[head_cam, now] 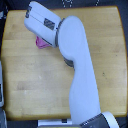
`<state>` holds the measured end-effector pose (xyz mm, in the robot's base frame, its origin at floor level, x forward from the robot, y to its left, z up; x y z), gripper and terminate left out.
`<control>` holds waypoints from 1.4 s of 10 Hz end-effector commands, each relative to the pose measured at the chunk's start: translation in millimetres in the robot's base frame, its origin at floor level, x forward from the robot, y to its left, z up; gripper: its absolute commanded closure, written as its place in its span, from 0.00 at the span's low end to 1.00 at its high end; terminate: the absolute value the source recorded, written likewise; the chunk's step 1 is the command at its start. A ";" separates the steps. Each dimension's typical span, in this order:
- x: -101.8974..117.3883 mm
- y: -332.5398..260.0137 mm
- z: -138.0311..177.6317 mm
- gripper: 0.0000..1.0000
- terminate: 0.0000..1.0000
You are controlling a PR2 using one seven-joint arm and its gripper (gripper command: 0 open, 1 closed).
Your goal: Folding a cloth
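Only a small piece of the pink cloth (41, 43) shows, poking out from under the arm's white wrist on the wooden table (30, 75), toward the exterior view's upper left. The rest of the cloth is hidden beneath the arm. The gripper itself sits at the far end of the arm near the top left (31, 11), seen from above. Its fingers are blurred and covered by the white housing, so whether they are open or shut does not show. The white arm (82, 75) reaches in from the bottom right and crosses the table diagonally.
The wooden tabletop fills most of the view, with dark floor past its rounded corners. A pale object (2, 95) sits at the left edge beside the table. The robot's base collar (102, 121) is at the bottom right.
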<state>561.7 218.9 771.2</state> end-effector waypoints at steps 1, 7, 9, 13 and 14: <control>5.2 -6.5 -1.3 0.00 0.00; 1.5 -18.5 6.8 0.00 0.00; 6.5 -22.2 18.9 0.00 0.00; 24.8 -32.3 45.5 0.00 0.00; 20.1 -40.0 56.9 0.00 0.00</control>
<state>568.7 195.5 790.0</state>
